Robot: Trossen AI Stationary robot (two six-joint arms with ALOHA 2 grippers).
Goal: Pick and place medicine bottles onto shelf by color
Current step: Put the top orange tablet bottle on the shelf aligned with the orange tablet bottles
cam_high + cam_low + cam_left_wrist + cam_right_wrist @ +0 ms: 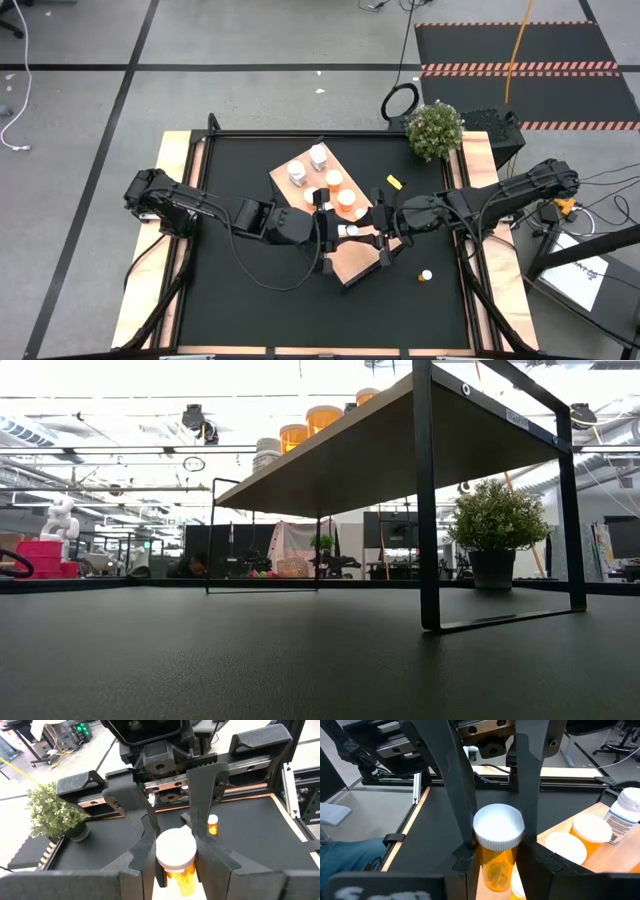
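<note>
Both arms are meeting at the centre of the high view, over the near end of the shelf [352, 262], a light-wood board lying at an angle on the black table [250, 290]. An orange medicine bottle [351, 230] with a white cap is standing between the two grippers, just below the middle of that frame. The left gripper [327, 232] is reaching in from the left and the right gripper [381, 232] from the right. In the left wrist view the same orange bottle [176, 857] is sitting at lower centre, with two dark fingers [144, 840] pressing against its cap from either side; the right wrist view shows the bottle [497, 847] flanked the same way by fingers [456, 785] closing on its cap. Each gripper appears clamped on this one bottle. Farther up the shelf, in the upper centre of the high view, two white bottles [318, 155] are standing near the far end, with orange bottles [334, 179] just below them. One tiny orange bottle [426, 274] is standing alone on the table at lower right, well apart from the shelf, and a small yellow item [394, 182] is resting on the table near a potted plant [435, 129] at the upper right corner. The low view is showing the shelf [380, 445] from beneath, on black metal legs [427, 500], with bottles [324, 418] along its top.
</note>
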